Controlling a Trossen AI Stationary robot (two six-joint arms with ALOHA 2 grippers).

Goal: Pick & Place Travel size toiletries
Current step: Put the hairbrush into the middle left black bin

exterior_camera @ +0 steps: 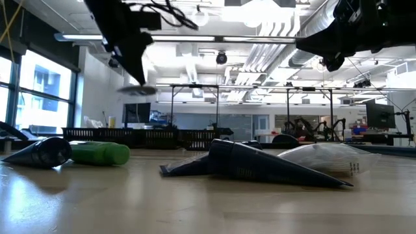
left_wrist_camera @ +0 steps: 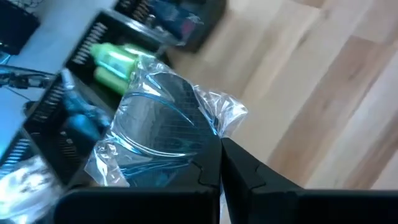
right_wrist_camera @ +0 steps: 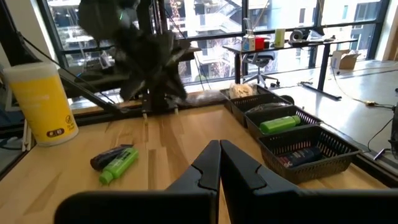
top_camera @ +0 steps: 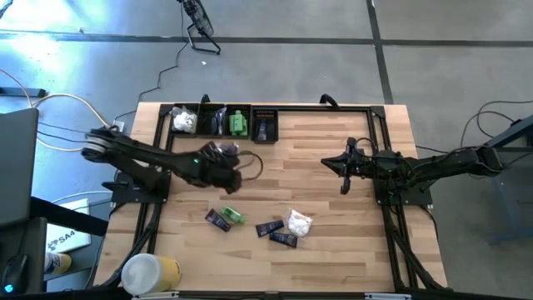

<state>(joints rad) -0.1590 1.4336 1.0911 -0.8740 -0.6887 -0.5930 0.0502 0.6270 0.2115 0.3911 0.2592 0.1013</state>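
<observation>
My left gripper [top_camera: 223, 160] hangs over the table's far middle, just short of the black baskets [top_camera: 223, 109], shut on a round black disc in clear plastic wrap [left_wrist_camera: 155, 124]. In the low view the disc [exterior_camera: 136, 90] floats edge-on below the gripper [exterior_camera: 135, 77]. On the wood near the front lie a green bottle [top_camera: 234, 217], dark sachets [top_camera: 218, 220] [top_camera: 276, 233] and a white wrapped packet [top_camera: 298, 222], each flat on its side. My right gripper [right_wrist_camera: 219, 149] waits shut at the right, level above the table, holding nothing. My left gripper pinches the clear wrap at the disc's rim [left_wrist_camera: 214, 127] between its two fingertips [left_wrist_camera: 239, 165]. The fingers slant down toward the far edge. The disc is lifted clear of the table and shows roughly level in the low view, with loose wrap crinkled around it.
The baskets along the far edge hold white packets [top_camera: 184, 122], green bottles [top_camera: 240, 124] and dark sachets [top_camera: 264, 128]. A large white-and-yellow cylinder [top_camera: 150, 272] stands at the front left corner. Black frame rails [top_camera: 158, 208] run along both table sides. Bare wood [top_camera: 316, 142] spreads between the arms.
</observation>
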